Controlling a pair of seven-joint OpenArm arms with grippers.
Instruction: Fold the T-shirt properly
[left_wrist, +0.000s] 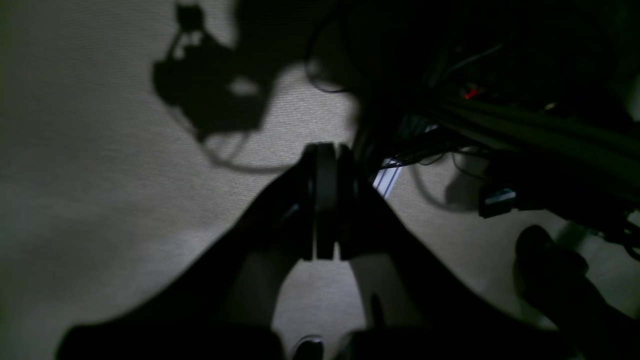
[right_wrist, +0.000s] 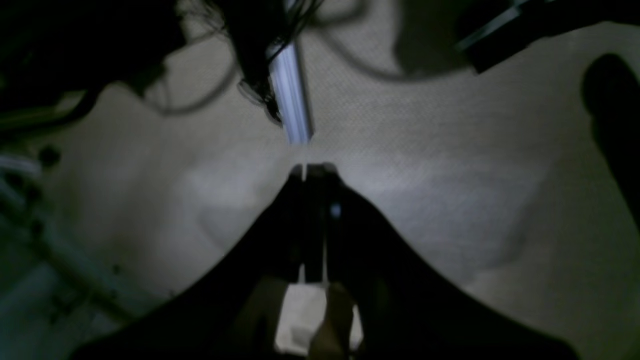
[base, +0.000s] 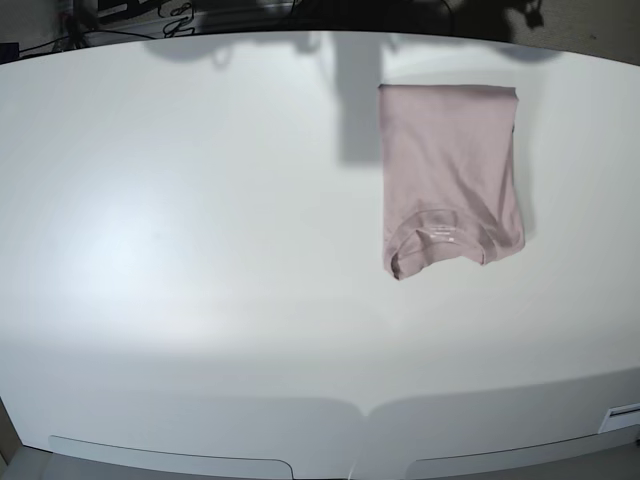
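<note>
The dusty mauve-pink T-shirt (base: 450, 170) lies on the white table (base: 200, 250) at the back right of the base view. It is folded into a narrow upright rectangle, with its ribbed neckline (base: 436, 232) at the near end. Neither arm shows in the base view. In the left wrist view my left gripper (left_wrist: 325, 155) has its jaws pressed together with nothing between them, above grey carpet. In the right wrist view my right gripper (right_wrist: 312, 172) is likewise shut and empty above carpet. The shirt shows in neither wrist view.
Both wrist views are dark and show grey carpet (left_wrist: 100, 200), black cables (left_wrist: 440, 155), dark frame parts (left_wrist: 525, 130) and a pale metal rail (right_wrist: 290, 100). The table's front edge (base: 320, 440) runs along the bottom of the base view.
</note>
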